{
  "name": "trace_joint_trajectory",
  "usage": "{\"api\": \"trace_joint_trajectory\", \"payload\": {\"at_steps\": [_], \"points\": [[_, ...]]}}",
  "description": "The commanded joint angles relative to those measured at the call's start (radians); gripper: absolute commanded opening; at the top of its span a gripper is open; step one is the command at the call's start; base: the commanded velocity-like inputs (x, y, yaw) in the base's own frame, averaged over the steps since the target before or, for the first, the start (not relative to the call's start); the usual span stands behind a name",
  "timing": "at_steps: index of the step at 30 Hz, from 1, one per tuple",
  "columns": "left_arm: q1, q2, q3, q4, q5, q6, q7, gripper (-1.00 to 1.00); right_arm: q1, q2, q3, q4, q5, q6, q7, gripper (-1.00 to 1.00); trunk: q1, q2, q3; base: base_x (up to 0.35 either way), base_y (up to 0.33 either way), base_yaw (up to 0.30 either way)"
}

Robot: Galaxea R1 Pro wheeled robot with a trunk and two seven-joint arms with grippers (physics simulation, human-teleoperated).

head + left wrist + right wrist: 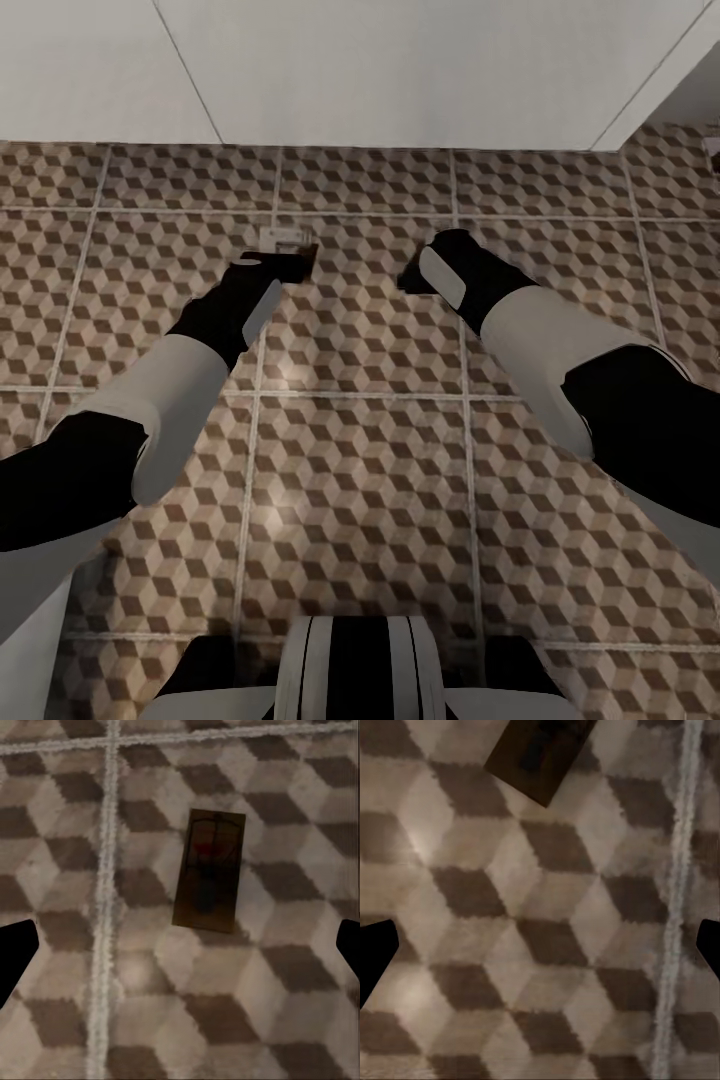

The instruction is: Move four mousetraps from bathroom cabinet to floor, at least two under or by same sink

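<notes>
One mousetrap (pixel 210 870), a tan board with dark metal and a red spot, lies flat on the cube-patterned bathroom floor (pixel 285 787). My left gripper (pixel 180 956) hovers over it, open, with nothing between its fingers (pixel 15 960). In the head view this mousetrap (pixel 285 240) peeks out just beyond the left gripper (pixel 278 268). Another mousetrap (pixel 540 754) lies on the floor (pixel 547 945) ahead of my right gripper (pixel 540 956), which is open and holds nothing. In the head view the right gripper (pixel 425 268) hangs low over the tiles. The cabinet is out of view.
A white panelled surface (pixel 400 70) rises along the far edge of the floor (pixel 360 480), close beyond both grippers. A small object (pixel 712 150) shows at the far right edge. My base (pixel 350 670) is at the near edge.
</notes>
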Motion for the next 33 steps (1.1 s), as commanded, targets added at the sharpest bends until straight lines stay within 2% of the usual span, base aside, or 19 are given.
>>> {"api": "trace_joint_trajectory", "payload": {"at_steps": [1, 25, 33], "points": [[0.0, 0.001, -0.008, -0.001, 0.01, 0.005, 0.009, 1.0, -0.001, 0.0, 0.006, -0.001, -0.011, 0.003, -0.008, 1.0, -0.001, 0.0, 0.0, -0.332, 0.0, 0.0], [0.0, 0.001, -0.013, -0.001, 0.009, 0.003, 0.007, 1.0, -0.001, 0.0, 0.006, 0.004, -0.01, 0.002, -0.008, 1.0, -0.001, 0.0, 0.0, -0.341, -0.026, 0.0], [0.0, 0.001, -0.014, -0.003, 0.013, 0.002, 0.006, 1.0, -0.001, 0.0, 0.007, 0.01, -0.01, 0.002, -0.009, 1.0, -0.001, 0.0, 0.0, -0.194, -0.048, 0.0]]}}
